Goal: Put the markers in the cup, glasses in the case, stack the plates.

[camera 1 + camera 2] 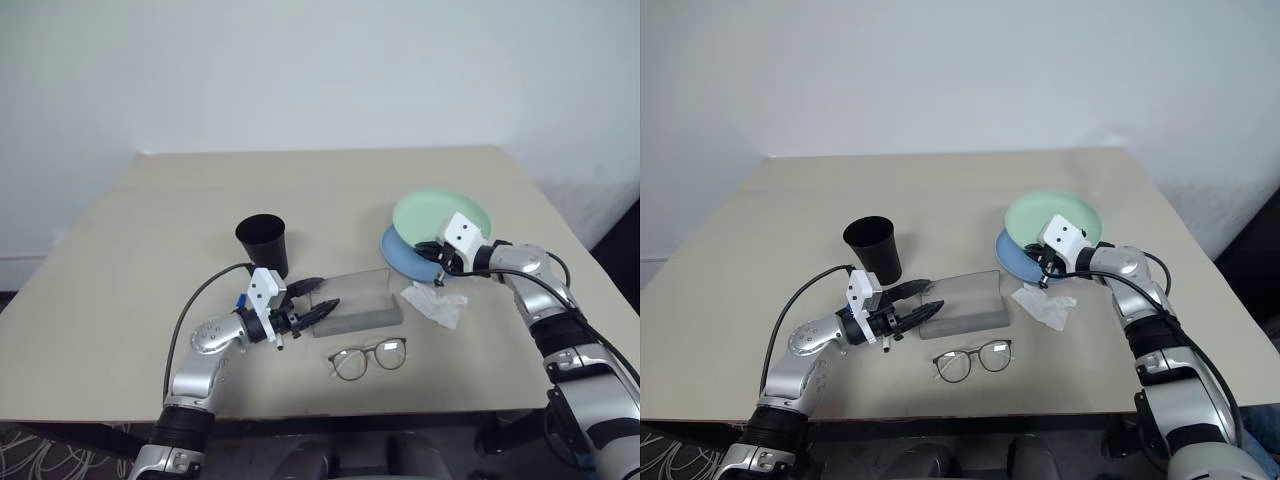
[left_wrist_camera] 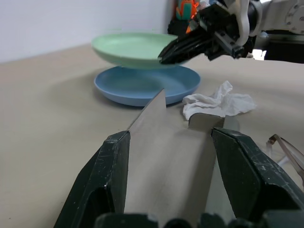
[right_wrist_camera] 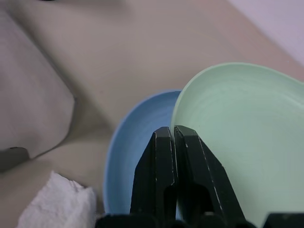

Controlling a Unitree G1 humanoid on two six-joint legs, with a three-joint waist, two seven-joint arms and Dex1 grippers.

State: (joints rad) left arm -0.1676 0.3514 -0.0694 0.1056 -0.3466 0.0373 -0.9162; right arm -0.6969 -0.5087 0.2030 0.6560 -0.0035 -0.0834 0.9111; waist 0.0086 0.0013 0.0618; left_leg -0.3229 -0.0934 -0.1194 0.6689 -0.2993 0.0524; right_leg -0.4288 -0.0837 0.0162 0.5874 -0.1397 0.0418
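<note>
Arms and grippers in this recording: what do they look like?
Both arms are silver-grey metal with black joint sections. Each wrist carries a white block with small dark holes; a black cable loops along each arm. The left gripper and right gripper have tapered black fingers.

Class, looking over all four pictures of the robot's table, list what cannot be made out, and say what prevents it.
- Inside the cup: dark, so no markers can be told.
- Whether the right claw pinches the green plate: rim hidden behind its fingers.
- Near sides of the case: hidden by the left claw in its wrist view.
</note>
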